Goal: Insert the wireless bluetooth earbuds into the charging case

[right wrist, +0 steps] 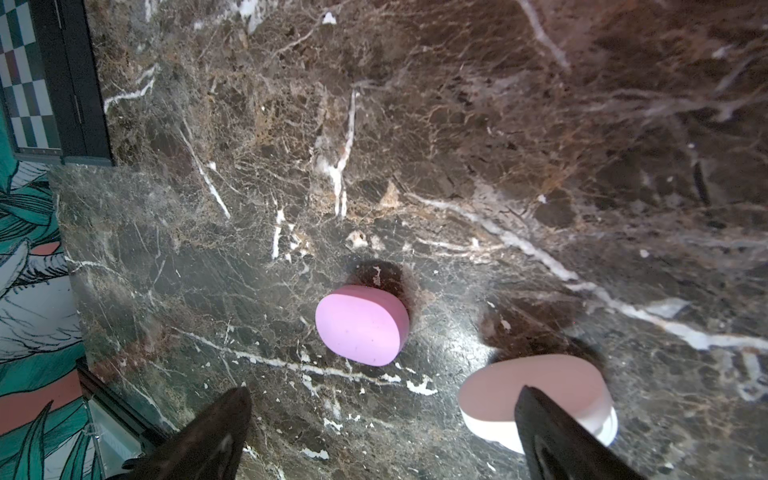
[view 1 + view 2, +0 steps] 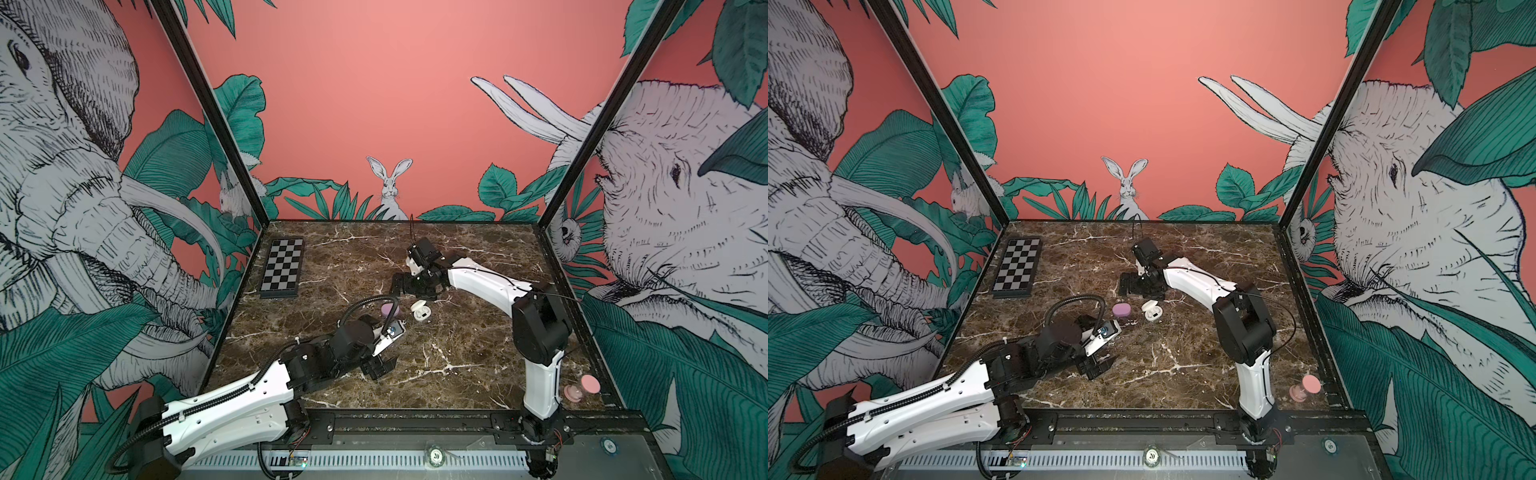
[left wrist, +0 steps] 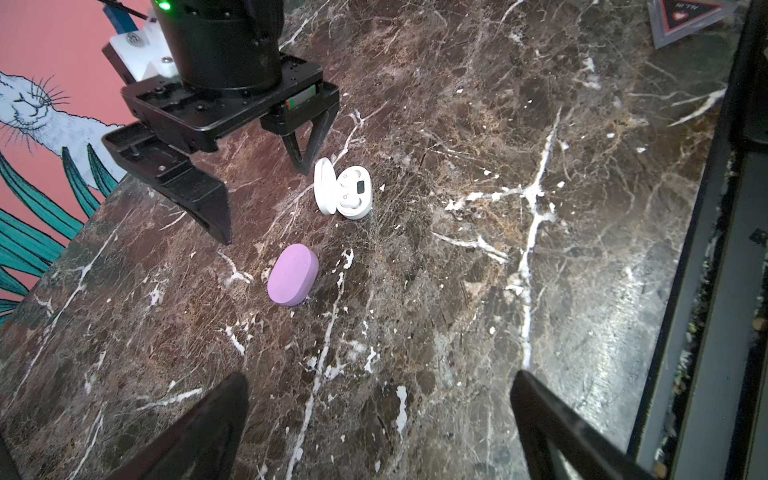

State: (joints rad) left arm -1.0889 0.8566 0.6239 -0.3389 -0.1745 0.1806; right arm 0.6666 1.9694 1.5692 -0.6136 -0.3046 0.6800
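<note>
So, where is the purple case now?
In both top views the purple case lies closed near the table's middle, just left of the open white case, not touching it.

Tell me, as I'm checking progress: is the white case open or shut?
Open: the white case has its lid hinged back, baring its inside in the left wrist view.

- A closed lilac pill-shaped case (image 3: 293,274) and an open white plastic case (image 3: 349,193) lie near each other, a narrow bare gap between.
- The black right gripper (image 3: 266,205), jaws spread, crowds their far side.
- The brown veined marble tabletop (image 2: 457,345) in front of them lies bare.
</note>
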